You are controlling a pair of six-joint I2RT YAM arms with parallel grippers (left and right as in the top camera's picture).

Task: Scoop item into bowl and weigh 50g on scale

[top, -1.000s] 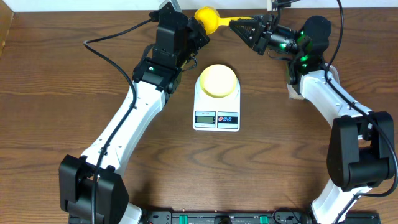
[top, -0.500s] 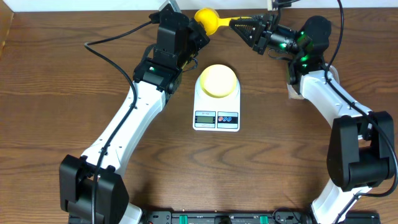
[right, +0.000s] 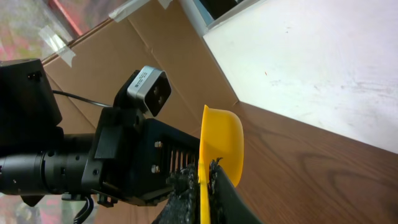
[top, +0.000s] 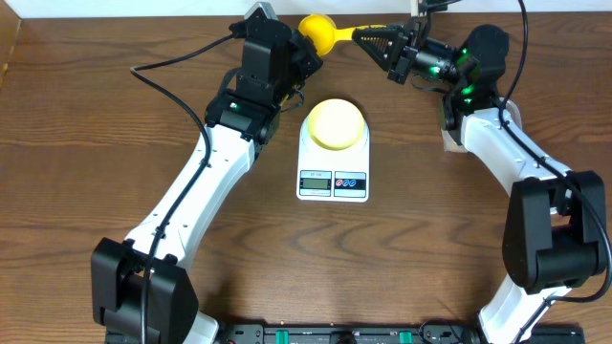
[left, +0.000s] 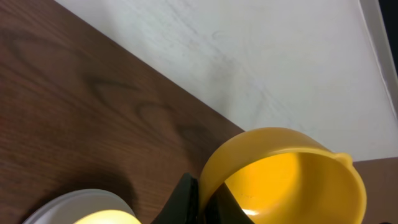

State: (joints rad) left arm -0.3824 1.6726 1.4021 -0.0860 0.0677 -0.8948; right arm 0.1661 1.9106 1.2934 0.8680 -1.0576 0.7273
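Note:
The bright yellow scoop (top: 316, 27) hangs above the table's far edge. My right gripper (top: 363, 38) is shut on its handle, which shows edge-on in the right wrist view (right: 208, 186). My left gripper (top: 306, 55) is closed on the rim of the scoop's cup (left: 204, 199), one finger inside and one outside. The cup (left: 292, 180) looks empty. The pale yellow bowl (top: 333, 122) sits on the white scale (top: 333, 182) in the middle and looks empty. Its edge shows in the left wrist view (left: 106, 218). No beans are in view.
A white wall or board (left: 249, 56) runs along the table's far edge behind the scoop. My left arm's wrist and camera (right: 124, 155) sit close beside the scoop in the right wrist view. Cardboard (right: 155, 43) stands beyond the far left.
The scoop and the right gripper have stayed in place. The bowl and the scale have not moved.

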